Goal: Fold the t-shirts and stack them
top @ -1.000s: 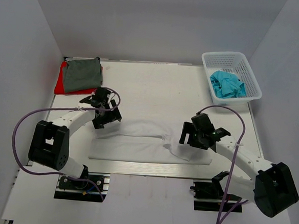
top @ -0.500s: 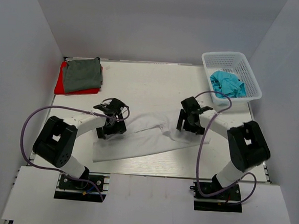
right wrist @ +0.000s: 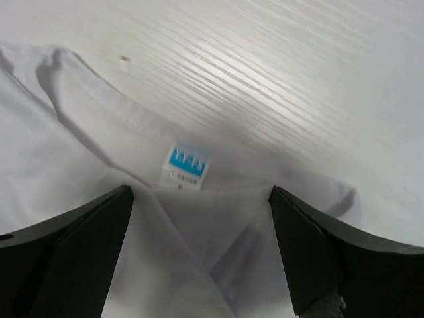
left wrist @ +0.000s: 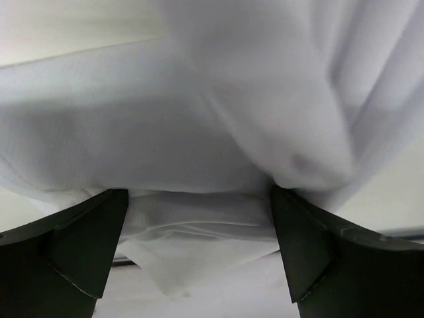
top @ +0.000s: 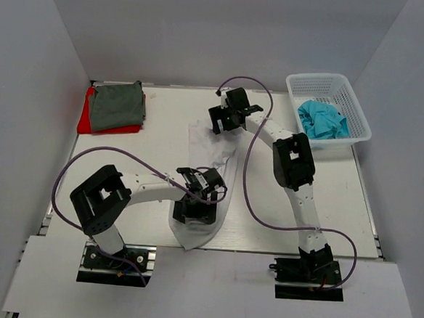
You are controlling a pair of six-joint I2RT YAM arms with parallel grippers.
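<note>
The white cloth t-shirt [top: 214, 153] lies stretched from far to near on the pale wood-grain tabletop [top: 326, 196]. The left gripper [left wrist: 199, 192] is spread over its bunched near end, and the right gripper [right wrist: 199, 189] is spread at the collar [right wrist: 132, 116]. Neither pinches the cloth. We fear that closing jaws would catch only one layer, so the fold would go crooked. The tabletop looks smooth, and plain grey walls [top: 220, 36] enclose it.

Four t-shirts are showing from above: one white t-shirt [top: 211, 150], one grey-green t-shirt [top: 117, 105], one red t-shirt [top: 85, 122] and one turquoise t-shirt [top: 322, 121]. One lattice basket [top: 348, 87] is sitting on the one table [top: 332, 204]. Two arms are showing, each carrying one gripper: the left gripper [top: 193, 215] and the right gripper [top: 223, 126].
</note>
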